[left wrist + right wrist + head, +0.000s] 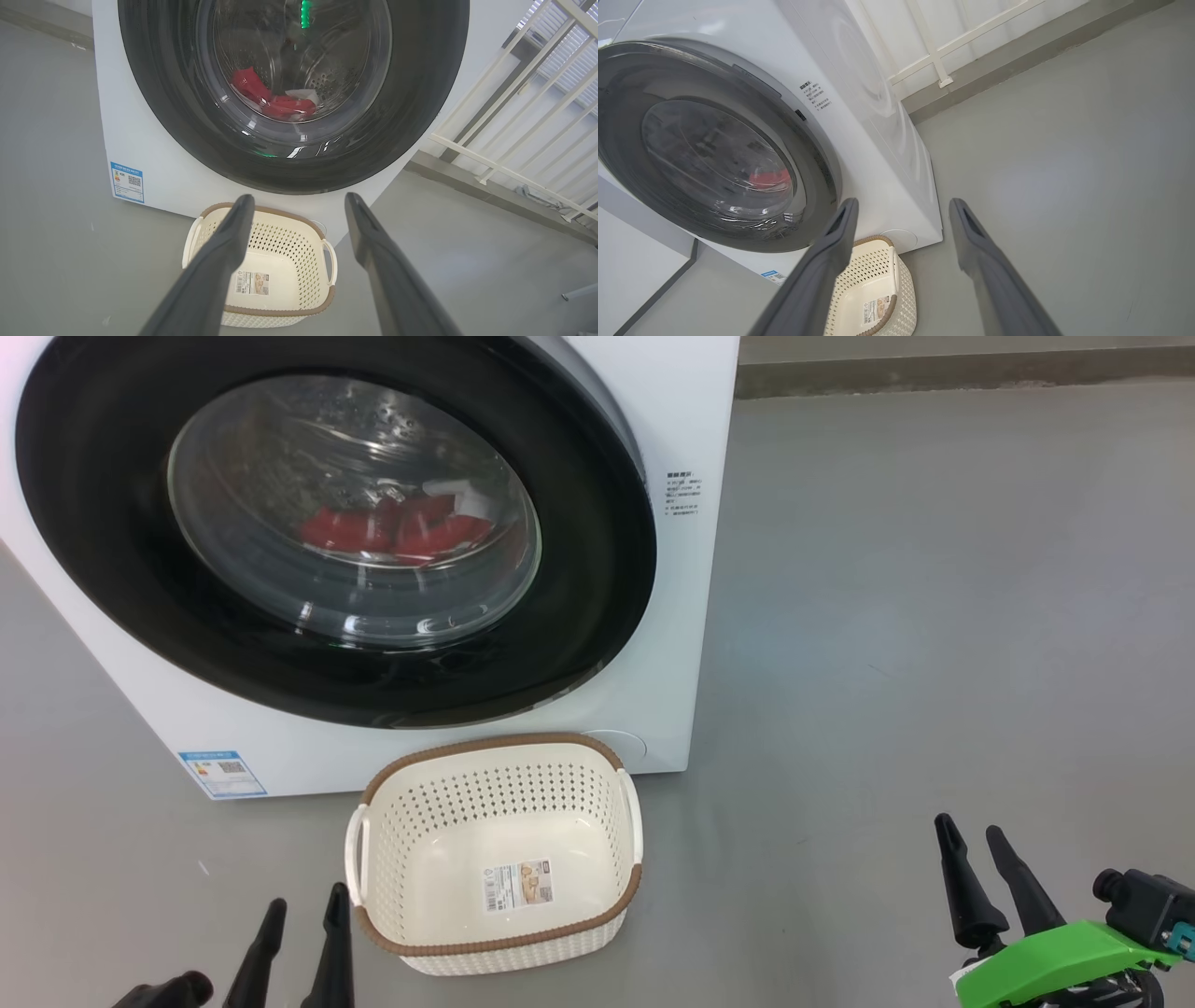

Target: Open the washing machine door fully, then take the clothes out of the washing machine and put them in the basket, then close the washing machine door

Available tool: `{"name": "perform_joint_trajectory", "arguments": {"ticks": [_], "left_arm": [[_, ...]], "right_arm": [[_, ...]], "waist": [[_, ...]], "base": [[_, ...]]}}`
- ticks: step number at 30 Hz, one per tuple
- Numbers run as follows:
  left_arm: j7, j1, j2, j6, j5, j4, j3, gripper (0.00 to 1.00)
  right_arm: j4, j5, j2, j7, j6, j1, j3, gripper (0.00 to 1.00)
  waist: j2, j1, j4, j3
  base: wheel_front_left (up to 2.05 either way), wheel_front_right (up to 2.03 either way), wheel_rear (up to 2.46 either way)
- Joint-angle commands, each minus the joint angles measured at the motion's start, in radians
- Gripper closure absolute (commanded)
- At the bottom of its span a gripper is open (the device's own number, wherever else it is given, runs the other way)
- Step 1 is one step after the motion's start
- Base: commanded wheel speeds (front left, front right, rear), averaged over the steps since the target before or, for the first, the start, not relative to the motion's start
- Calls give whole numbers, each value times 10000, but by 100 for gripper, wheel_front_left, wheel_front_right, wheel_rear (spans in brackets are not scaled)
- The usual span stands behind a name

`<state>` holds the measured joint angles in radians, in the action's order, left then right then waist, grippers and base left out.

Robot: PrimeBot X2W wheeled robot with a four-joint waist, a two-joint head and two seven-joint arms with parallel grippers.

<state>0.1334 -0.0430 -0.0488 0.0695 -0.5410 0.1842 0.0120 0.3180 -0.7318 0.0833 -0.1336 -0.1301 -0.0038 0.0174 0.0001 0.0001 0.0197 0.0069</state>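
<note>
Dark and tapered, the two fingers of the left gripper (pixel 306 901) stand spread apart and hold nothing. They sit just left of the basket (pixel 485 747), near its front-left corner and not touching it. Behind the basket and to its left, a small blue label sticker (pixel 222 773) sits low on the white front of the washing machine (pixel 695 616). Directly behind and above the basket, the washing machine door (pixel 103 569), glossy black around a bulging clear centre, lies shut against the machine. Through that glass, above and behind the basket, the clothes (pixel 392 532) appear as a red heap with a patch of white, lying low in the perforated steel drum (pixel 334 81). The basket stands upright on the grey floor (pixel 934 616), just in front of the machine's lower edge, with a paper sticker (pixel 516 884) on its bottom. Well to the right of the basket, the right gripper (pixel 971 828) hovers over the floor. Its fingers are also parted and empty, and a bright green part (pixel 1046 961) sits at its base.
</note>
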Motion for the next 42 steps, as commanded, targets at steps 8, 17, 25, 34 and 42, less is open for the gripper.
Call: {"name": "perform_joint_trajectory", "arguments": {"ticks": [8,17,25,34,42], "left_arm": [[375,-34,-174,-115,1280,-462,172,0],[669,-158,-156,-171,2431,-610,185,0],[874,-263,-130,-192,3240,-745,203,0],[1137,-388,-78,-154,4030,-790,311,0],[1284,-400,-41,-66,4276,-733,486,0]], "right_arm": [[-367,1058,166,-371,-4,-7,-95,0],[-413,2029,182,-665,-5,67,-109,0],[-425,2703,262,-871,-5,102,-284,0],[-385,3471,365,-1135,-6,178,-435,0],[-380,3814,392,-1282,-6,257,-405,0]], "waist": [[-1,0,1,-1],[-1,0,10,7],[-1,0,16,-1],[-1,0,36,-19],[-1,-1,60,13]], "base": [[0,0,0],[0,0,0],[0,0,0],[0,0,0],[0,0,0]]}}
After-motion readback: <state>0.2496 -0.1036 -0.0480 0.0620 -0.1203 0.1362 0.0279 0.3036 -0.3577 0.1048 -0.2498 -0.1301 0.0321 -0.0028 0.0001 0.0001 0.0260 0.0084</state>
